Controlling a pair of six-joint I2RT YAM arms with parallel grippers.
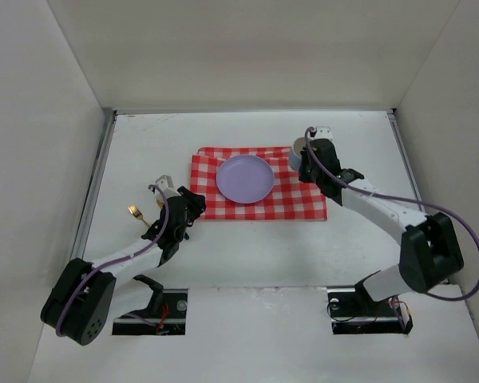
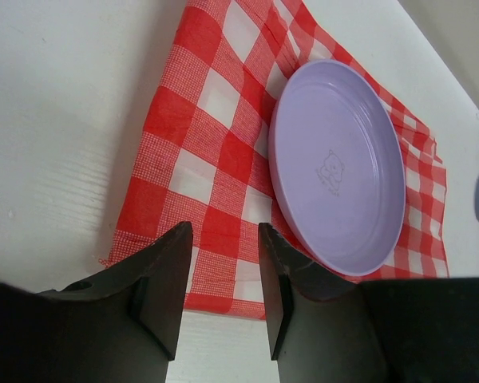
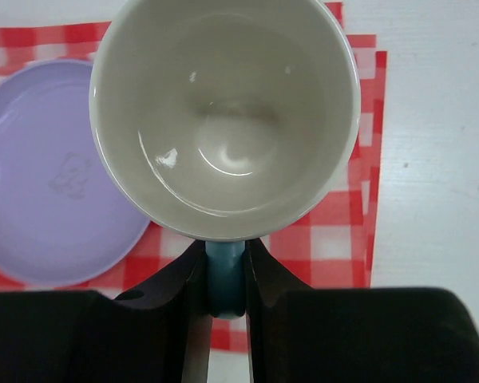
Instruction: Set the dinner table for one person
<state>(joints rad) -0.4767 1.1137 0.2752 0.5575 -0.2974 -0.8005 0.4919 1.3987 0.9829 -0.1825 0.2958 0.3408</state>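
The white desk (image 1: 247, 255) fills the middle of the top view, from the arm bases at the bottom edge up to the back wall. A red-and-white checked cloth (image 1: 299, 199) lies flat on it, just above the frame's centre. A lilac plate (image 1: 245, 178) sits on the cloth's left half, with a faint animal figure pressed into its middle.

At the cloth's upper right corner, the right arm (image 1: 375, 207) reaches in from the lower right. The right jaws are clenched on the blue handle (image 3: 224, 279) of a mug (image 3: 223, 120). In the right wrist view the mug is upright and white inside. It hangs over the checked squares just right of the plate, lifted clear of the cloth.

At centre left of the top view, the left arm (image 1: 132, 254) stretches up from the lower left corner. The left jaws are released, with cloth showing in the gap between the dark fingers (image 2: 164, 279). They sit above the desk near the cloth's lower left corner, and they grasp nothing.

A gold fork (image 1: 136, 213) lies on the desk left of this arm, apart from the cloth.
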